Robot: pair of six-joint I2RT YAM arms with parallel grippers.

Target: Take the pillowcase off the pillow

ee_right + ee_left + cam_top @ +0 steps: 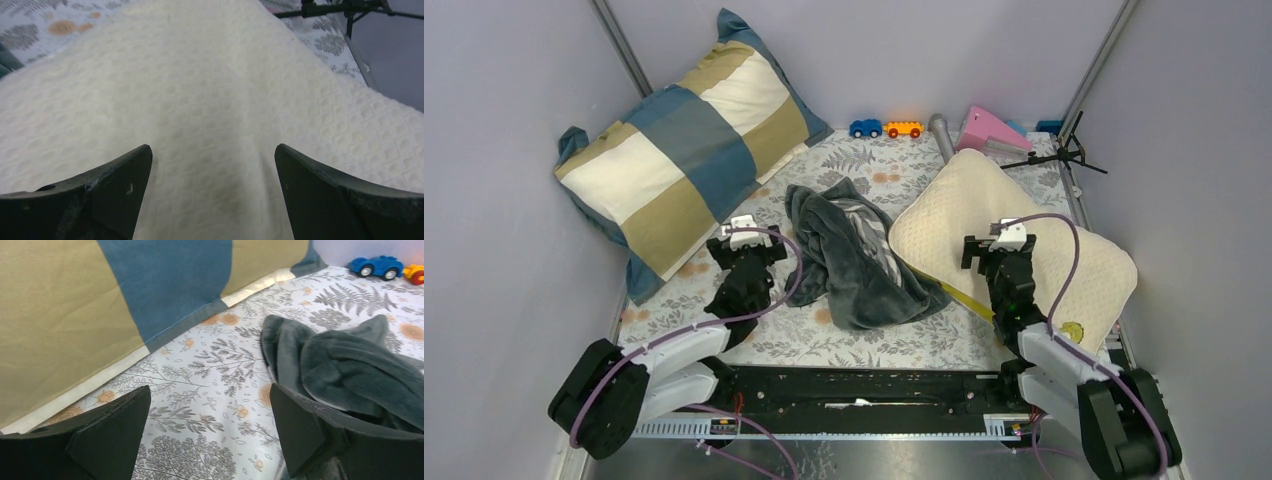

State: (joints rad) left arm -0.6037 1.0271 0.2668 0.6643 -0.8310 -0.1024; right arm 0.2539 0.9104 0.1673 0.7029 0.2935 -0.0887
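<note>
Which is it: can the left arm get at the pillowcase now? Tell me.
Probably yes. The left pincer is open right beside the pillowcase, with only flat printed tablecloth between them.

The pillowcase (864, 255) lies heaped mid-frame on the surface (884, 342), with the pillow (954, 200) against its right side. A larger cushion (684, 140) fills the upper left, and toy cars (865, 128) sit along the top edge.

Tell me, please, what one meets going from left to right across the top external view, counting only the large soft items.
checked cushion → pillowcase → pillow
</note>
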